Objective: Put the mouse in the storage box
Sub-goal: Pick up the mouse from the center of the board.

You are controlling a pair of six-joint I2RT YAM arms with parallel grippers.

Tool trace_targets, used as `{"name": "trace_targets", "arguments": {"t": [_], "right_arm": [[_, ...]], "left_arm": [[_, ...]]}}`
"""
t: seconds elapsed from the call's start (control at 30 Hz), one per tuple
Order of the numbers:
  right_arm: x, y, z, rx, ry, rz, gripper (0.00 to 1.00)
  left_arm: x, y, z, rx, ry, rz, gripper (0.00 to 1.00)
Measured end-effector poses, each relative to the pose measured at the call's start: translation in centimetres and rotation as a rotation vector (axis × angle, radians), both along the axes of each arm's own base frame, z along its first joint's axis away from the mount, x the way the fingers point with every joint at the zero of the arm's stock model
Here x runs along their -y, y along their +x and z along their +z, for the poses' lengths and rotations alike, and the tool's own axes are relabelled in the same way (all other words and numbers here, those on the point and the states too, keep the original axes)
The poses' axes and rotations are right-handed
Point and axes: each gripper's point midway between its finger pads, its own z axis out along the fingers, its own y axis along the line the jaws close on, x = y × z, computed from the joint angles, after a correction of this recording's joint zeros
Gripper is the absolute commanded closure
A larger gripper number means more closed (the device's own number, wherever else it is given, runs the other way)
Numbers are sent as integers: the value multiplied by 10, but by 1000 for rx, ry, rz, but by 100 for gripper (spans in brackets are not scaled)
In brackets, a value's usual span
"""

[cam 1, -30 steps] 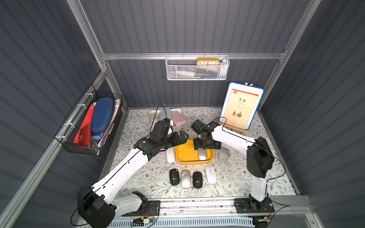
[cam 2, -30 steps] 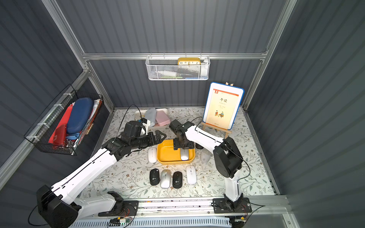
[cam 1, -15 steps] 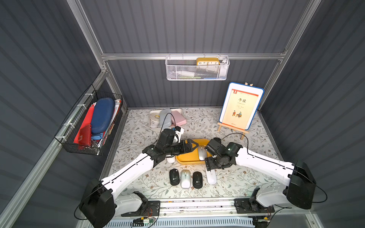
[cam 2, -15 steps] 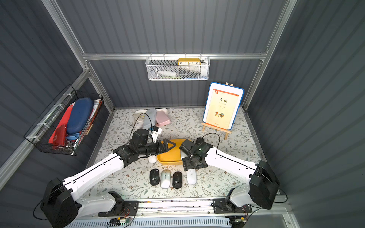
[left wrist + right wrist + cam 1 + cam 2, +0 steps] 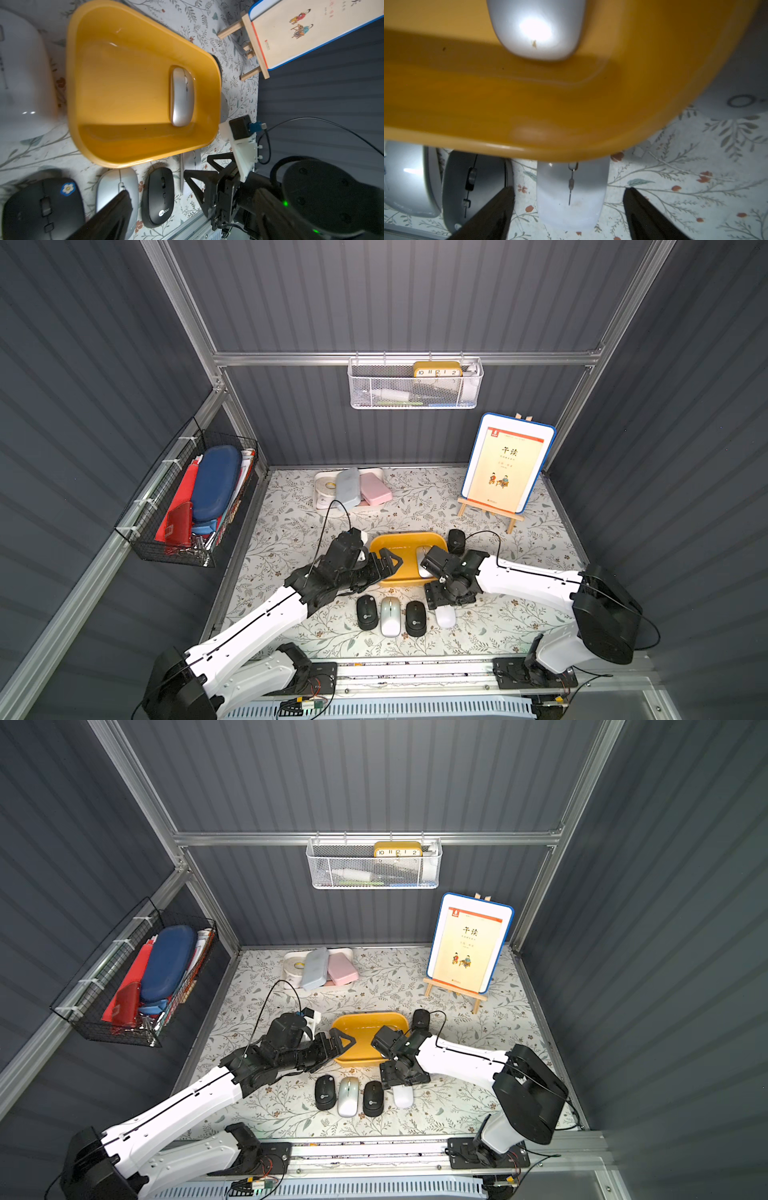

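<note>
Your left gripper (image 5: pixel 386 566) hangs over the left end of the storage box (image 5: pixel 405 540), jaws apart and empty. Hold it there, clear of the path you need.

The step in hand, as I read it, is the pick. Your right gripper (image 5: pixel 448 600) stands just in front of the box with its jaws apart. One finger (image 5: pixel 494 212) sits on each side of the white mouse (image 5: pixel 569 197), with a gap at both flanks. That mouse lies on the desk (image 5: pixel 519 622), at the right end of the row in front of the box.

Centre on it before you close, because the black mouse (image 5: pixel 415 618) lies just beside it and could get nudged. Go low and squeeze gently, since the shell looks smooth and may slip. Then lift above the rim before you cross into the box.

- **Black wire basket (image 5: pixel 178 551):** on the wall well left of the box, it holds a blue case (image 5: pixel 216 481) and red items.
- **White tray (image 5: pixel 320 502):** behind the box, it carries a tape roll (image 5: pixel 326 486), a grey case (image 5: pixel 348 489) and a pink case (image 5: pixel 375 489).
- **Storage box:** it holds one silver mouse (image 5: pixel 182 96), towards its right side.
- **White mesh basket (image 5: pixel 374 393):** high behind the box, it holds a yellow clock (image 5: pixel 437 369) and things I cannot make out.
</note>
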Motion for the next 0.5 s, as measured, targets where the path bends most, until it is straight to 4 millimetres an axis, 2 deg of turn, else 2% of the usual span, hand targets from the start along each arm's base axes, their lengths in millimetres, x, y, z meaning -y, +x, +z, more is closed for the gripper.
{"name": "trace_targets", "arguments": {"t": [0.07, 0.2, 0.33, 0.5], "right_arm": [[0, 0, -4, -6, -6, -5, 13], [1, -1, -16, -31, -29, -11, 15], [3, -6, -30, -63, -46, -37, 24], [5, -6, -30, -54, -40, -70, 31]], "left_arm": [[-7, -3, -8, -28, 25, 27, 3], [-13, -4, -11, -38, 44, 51, 2], [-13, -2, -16, -50, 63, 55, 2], [-12, 1, -15, -50, 71, 58, 2]]}}
